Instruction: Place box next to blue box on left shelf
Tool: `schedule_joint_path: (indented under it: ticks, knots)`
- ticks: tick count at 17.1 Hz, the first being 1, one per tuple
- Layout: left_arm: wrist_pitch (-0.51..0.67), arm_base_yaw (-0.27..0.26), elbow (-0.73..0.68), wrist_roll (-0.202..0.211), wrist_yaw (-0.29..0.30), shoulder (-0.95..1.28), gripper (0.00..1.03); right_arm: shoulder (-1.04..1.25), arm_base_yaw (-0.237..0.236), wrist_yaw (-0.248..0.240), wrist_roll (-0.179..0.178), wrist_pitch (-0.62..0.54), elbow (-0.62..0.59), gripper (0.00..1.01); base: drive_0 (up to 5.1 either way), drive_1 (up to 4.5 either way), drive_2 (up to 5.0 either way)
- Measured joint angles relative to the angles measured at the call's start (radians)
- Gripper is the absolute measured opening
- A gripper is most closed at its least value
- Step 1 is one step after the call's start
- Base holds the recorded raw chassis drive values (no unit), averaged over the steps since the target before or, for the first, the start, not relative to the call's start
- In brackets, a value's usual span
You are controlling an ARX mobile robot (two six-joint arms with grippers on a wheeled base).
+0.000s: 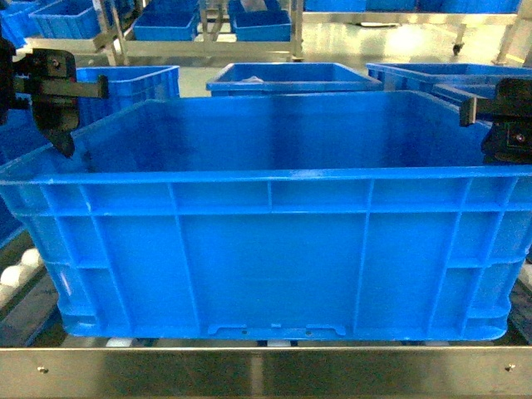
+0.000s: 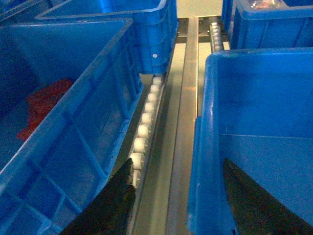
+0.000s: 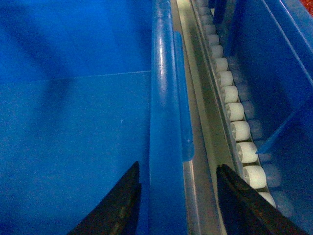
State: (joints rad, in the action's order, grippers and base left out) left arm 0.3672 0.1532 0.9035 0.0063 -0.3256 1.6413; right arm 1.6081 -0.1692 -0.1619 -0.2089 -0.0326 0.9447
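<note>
We judge placement nearly complete: the crate (image 1: 266,249) rests on the rollers (image 2: 142,132) of the left shelf (image 1: 266,370), beside the neighbouring blue crate (image 2: 73,122). Release and withdrawal remain. The left hand (image 2: 178,196) and right hand (image 3: 178,200) each straddle a side rim, fingers spread, not clenched.

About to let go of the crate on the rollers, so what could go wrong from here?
1. Both grippers, left and right, straddle the box rim; pulling away sideways could drag it.
2. The box rests on free rollers, so it might drift once released.
3. The neighbouring blue box sits close on the left, leaving the left fingers little clearance.
</note>
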Motion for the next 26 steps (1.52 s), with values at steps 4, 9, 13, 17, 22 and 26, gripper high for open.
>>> schedule_joint_path:
  ticks: [4, 9, 13, 17, 22, 26]
  knots:
    - [0.053, 0.003, -0.015, -0.008, 0.011, -0.001, 0.81, -0.001, 0.0, 0.0, 0.005, -0.035, -0.004, 0.75, 0.0, 0.0, 0.0]
    - [0.157, 0.004, -0.03, -0.06, 0.023, -0.042, 0.98, -0.063, 0.0, -0.051, 0.0, -0.304, -0.049, 0.98, 0.0, 0.0, 0.0]
    - [0.35, -0.015, -0.095, -0.045, 0.123, -0.041, 0.88, -0.057, 0.002, -0.045, 0.006, -0.347, -0.061, 0.97, 0.0, 0.0, 0.0]
    - [0.584, -0.072, -0.489, -0.024, 0.241, -0.278, 0.26, -0.25, 0.074, 0.062, 0.187, -0.889, -0.493, 0.35, 0.0, 0.0, 0.0]
    - [0.575, -0.134, -0.666, -0.02, 0.316, -0.452, 0.02, -0.409, 0.106, 0.093, 0.203, -0.888, -0.682, 0.02, 0.0, 0.0, 0.0]
    - [0.518, -0.156, -0.759, -0.021, 0.323, -0.595, 0.02, -0.561, 0.169, 0.156, 0.203, -0.842, -0.786, 0.02, 0.0, 0.0, 0.0]
